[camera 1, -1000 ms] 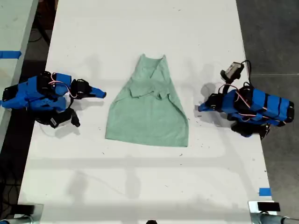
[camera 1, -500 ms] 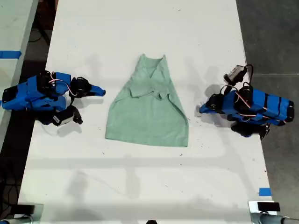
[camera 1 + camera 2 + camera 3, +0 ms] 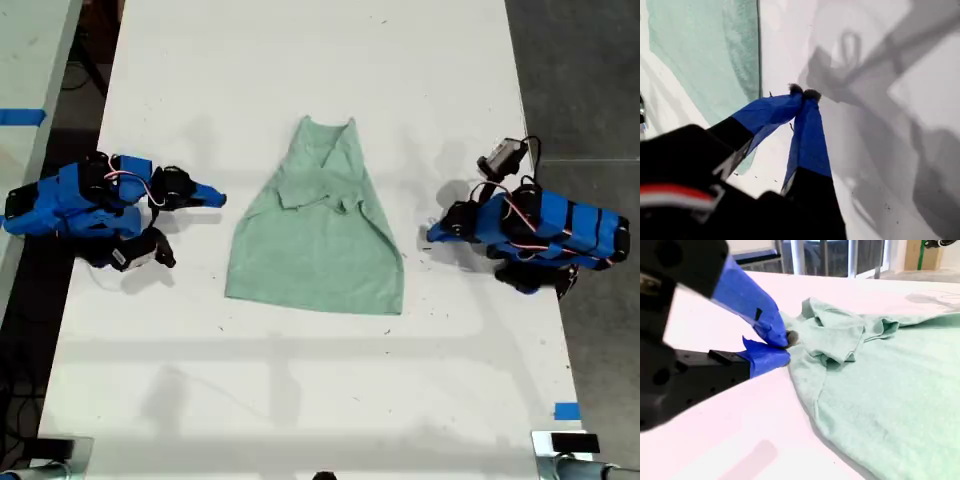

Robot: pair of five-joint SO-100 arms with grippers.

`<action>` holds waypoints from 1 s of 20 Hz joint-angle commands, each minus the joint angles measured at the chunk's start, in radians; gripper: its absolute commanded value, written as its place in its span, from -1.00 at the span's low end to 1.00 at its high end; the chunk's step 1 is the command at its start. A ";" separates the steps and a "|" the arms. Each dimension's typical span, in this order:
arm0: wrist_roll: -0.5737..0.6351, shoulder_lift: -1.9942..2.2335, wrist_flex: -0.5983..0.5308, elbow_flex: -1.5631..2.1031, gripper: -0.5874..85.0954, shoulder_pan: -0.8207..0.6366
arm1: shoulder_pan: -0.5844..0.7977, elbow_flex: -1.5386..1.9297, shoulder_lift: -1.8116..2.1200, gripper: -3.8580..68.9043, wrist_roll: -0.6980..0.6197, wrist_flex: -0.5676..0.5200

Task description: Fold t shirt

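The t shirt (image 3: 318,228) lay partly folded mid-worktop (image 3: 300,400). My first gripper (image 3: 803,93) and my second gripper (image 3: 785,346) were beside it on opposite sides, apart from the cloth, each with fingers pressed together, holding nothing.

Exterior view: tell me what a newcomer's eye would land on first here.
First is the pale mint-green cloth t-shirt, lying wrinkled with its sleeves folded in, at the middle of the long white table. Next come the two blue arms flanking it: one at the exterior view's left, one at its right, both clear of the cloth. My first gripper and my second gripper are both shut and empty.
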 commanded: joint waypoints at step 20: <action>-0.092 0.009 0.040 0.006 -0.99 0.032 | -0.034 0.023 0.014 -0.91 -0.046 -0.011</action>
